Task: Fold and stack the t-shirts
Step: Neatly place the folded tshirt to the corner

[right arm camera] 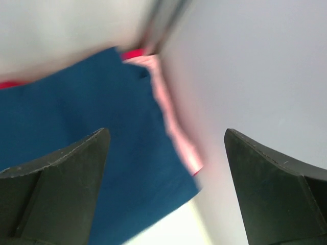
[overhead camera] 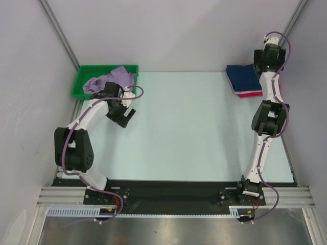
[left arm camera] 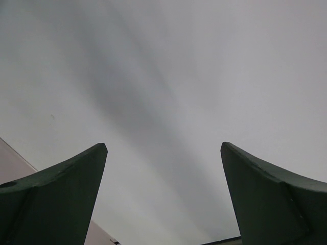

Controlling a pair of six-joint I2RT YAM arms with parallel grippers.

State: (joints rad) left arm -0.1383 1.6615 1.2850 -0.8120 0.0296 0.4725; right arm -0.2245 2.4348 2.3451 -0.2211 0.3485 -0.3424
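Left tool (left arm camera: 163, 148) and right tool (right arm camera: 166, 132): wide open, empty. Folded navy t-shirt (overhead camera: 244, 77) tops the pink t-shirt (overhead camera: 249, 94), nearly square, slightly skewed on the desk (overhead camera: 194, 127).

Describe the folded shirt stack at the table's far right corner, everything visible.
The folded stack lies flat in the far right corner of the table. A dark blue shirt is on top, smooth soft cloth, with a pink layer and a red layer peeking out beneath its edges. The right arm hides its right side from above. The right gripper hangs open over it, apparently not touching; the wrist view is blurred.
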